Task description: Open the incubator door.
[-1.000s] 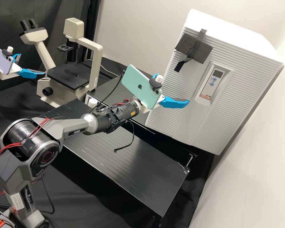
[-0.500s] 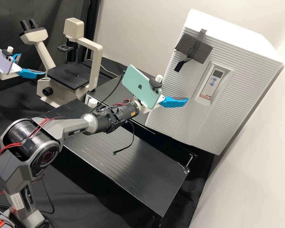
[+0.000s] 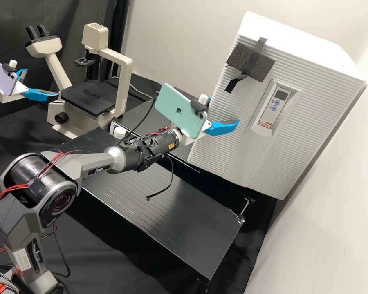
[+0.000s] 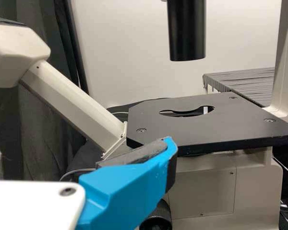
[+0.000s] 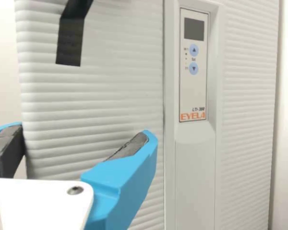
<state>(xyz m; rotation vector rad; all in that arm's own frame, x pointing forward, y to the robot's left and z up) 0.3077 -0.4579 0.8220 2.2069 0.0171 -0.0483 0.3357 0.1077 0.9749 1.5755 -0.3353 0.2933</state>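
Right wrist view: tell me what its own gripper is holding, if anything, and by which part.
Nothing is held: the right gripper is open, its two fingers apart in front of the incubator door.

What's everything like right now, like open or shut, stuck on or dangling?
Incubator door: shut
Right gripper: open
Left gripper: open
Incubator display: blank
Foam pad: taped on
Mint-green phone: clamped
Purple phone: clamped
Microscope: upright
Black cable: dangling
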